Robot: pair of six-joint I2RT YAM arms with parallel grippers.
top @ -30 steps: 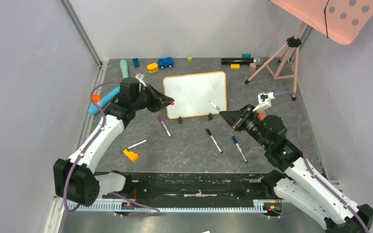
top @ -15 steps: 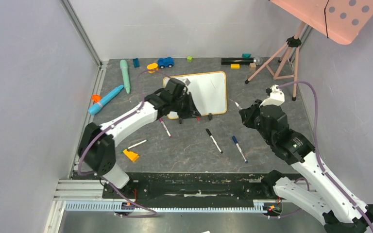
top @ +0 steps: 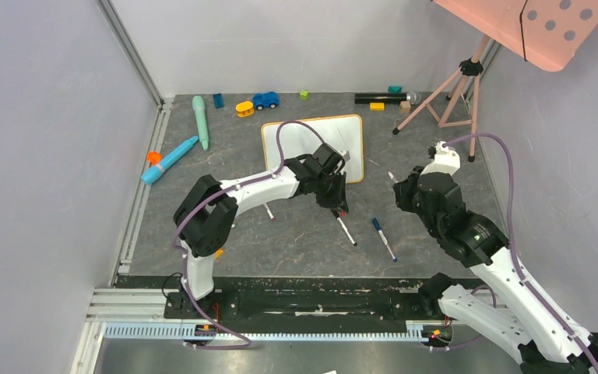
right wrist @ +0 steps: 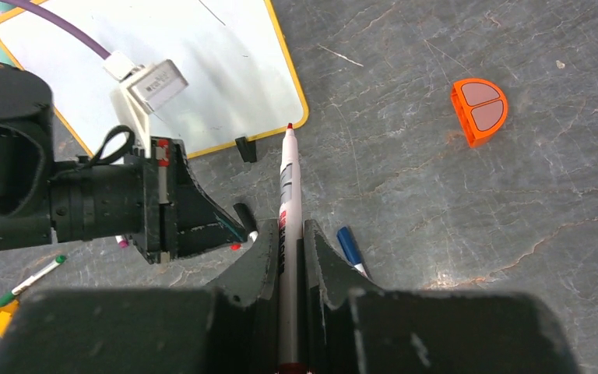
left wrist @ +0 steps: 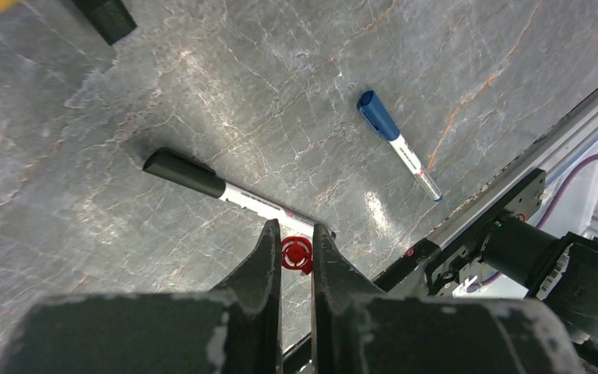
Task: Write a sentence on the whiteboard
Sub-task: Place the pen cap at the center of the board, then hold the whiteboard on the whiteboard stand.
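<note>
The whiteboard (top: 305, 137) (right wrist: 202, 62), white with a thin orange frame, lies at the back middle, and my left arm crosses its front edge. No sentence is in view on it; only a faint thin stroke shows. My left gripper (top: 340, 207) (left wrist: 296, 231) points down in front of the board, shut on a red marker cap (left wrist: 297, 255). It hangs just above a black-capped marker (left wrist: 218, 185). My right gripper (top: 399, 187) (right wrist: 289, 230) is shut on an uncapped red marker (right wrist: 289, 175). The marker's tip points at the board's near right corner, off the surface.
A blue-capped marker (top: 384, 238) (left wrist: 395, 142) and a purple one (top: 268, 210) lie on the grey table. An orange half-round block (right wrist: 479, 109) sits to the right. Toys line the back wall, among them a blue car (top: 265, 100). A pink tripod (top: 452, 87) stands at the back right.
My left arm swung from the board's left side across to its front right, still pinching the red cap. My right arm drew back and turned, carrying the marker away from the board.
</note>
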